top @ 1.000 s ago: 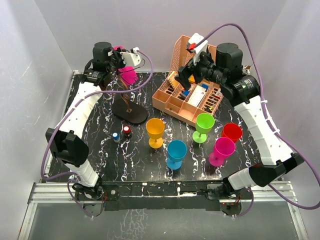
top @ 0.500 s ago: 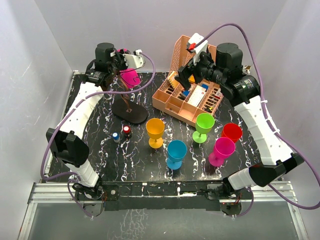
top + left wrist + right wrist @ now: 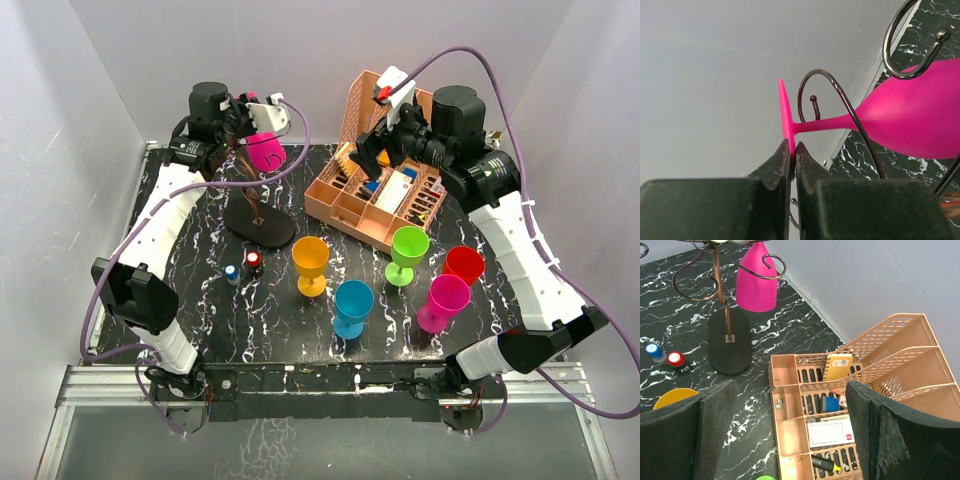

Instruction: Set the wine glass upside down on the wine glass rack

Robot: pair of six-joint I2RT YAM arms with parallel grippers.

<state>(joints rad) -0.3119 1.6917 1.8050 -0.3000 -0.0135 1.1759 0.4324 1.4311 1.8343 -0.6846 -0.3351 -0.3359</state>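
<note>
Nearest the arm bases, toward 6 o'clock on the black marbled table, spare cups stand upright, among them an orange plastic goblet and a blue plastic goblet; beyond them, at about 11 o'clock, the dark wire wine glass rack rises from its flat oval base; above it the left gripper is clenched on the thin edge of the foot of the magenta plastic wine glass, which hangs bowl-down among the rack's curled arms, its stem crossing one wire curl; at 1 o'clock the right gripper hovers with fingers spread wide and nothing between them, over the peach slotted plastic organiser.

The danger appears to lie in the letting go: the pinch is on a sliver of rim, and if the foot is not seated on the wire the glass could slip through and fall; a sideways pull could also rock the light stand.

Whether the stem sits inside the curl or merely beside it cannot be told; the left wrist view cuts off the bowl's mouth; the right wrist view crops the rack's top.
</note>
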